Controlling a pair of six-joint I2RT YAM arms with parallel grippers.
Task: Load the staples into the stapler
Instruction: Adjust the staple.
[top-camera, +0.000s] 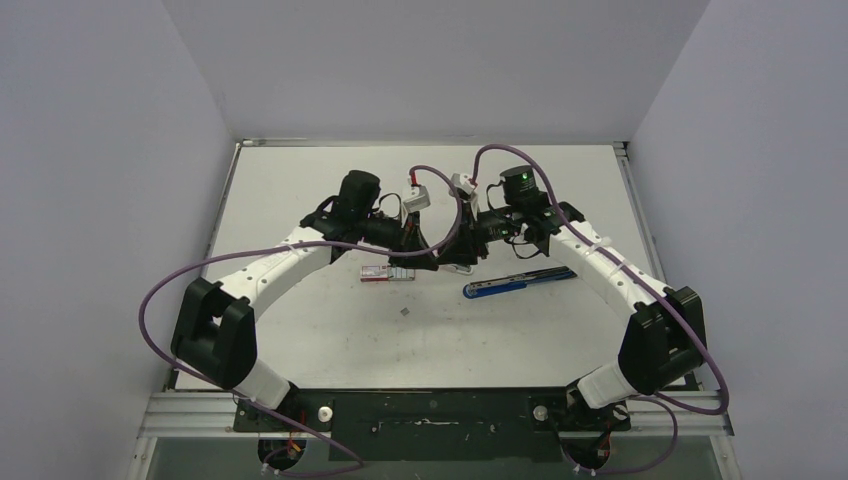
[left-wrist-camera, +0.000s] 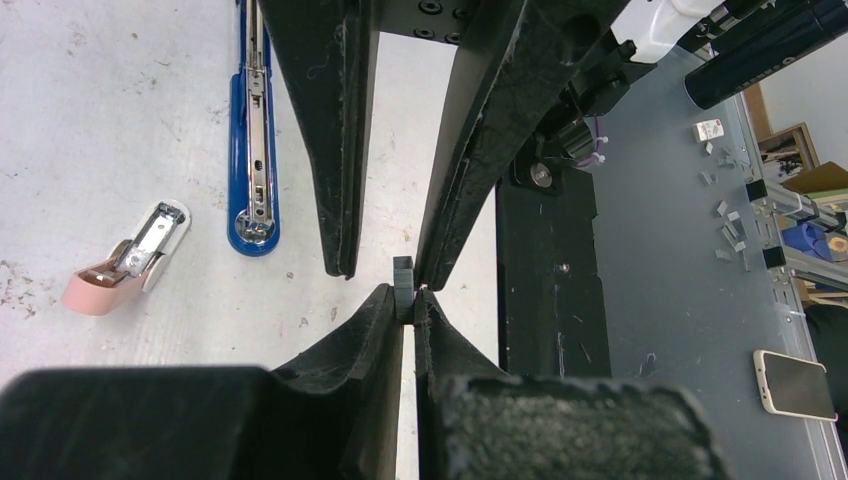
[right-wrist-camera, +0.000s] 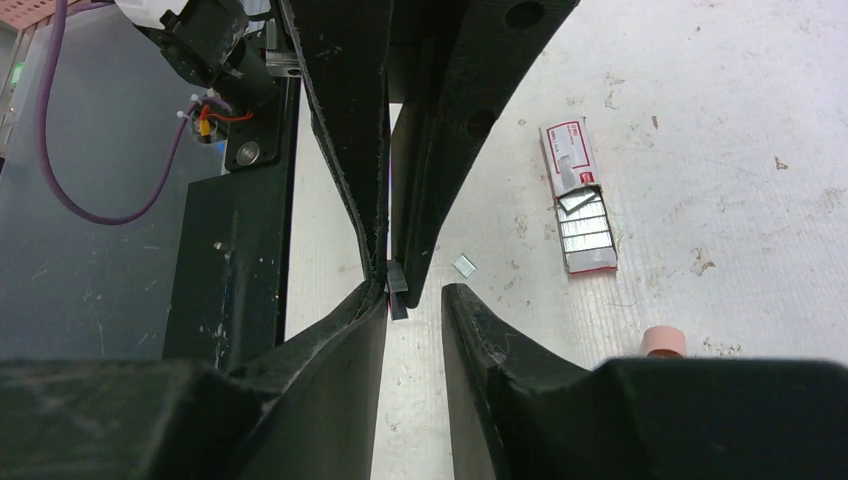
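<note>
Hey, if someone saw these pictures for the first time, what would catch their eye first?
The two pincers meeting tip to tip over mid-table: the left pincer pinches a short grey staple strip, and the right pincer stands open around it. Below them lie the blue stapler to the right and the open red-and-white staple box to the left.

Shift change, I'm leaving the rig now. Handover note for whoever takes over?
Left gripper: shut on a short staple strip, held off the table.
Right gripper: open, its fingertips flanking that strip, not clamped.
Staple box: open on the table, more strips inside.
Stapler: lying on the table with its metal channel showing, neither gripper on it.
Done: one strip in hand.
Left: seat the strip in the stapler's channel, then close the stapler.
</note>
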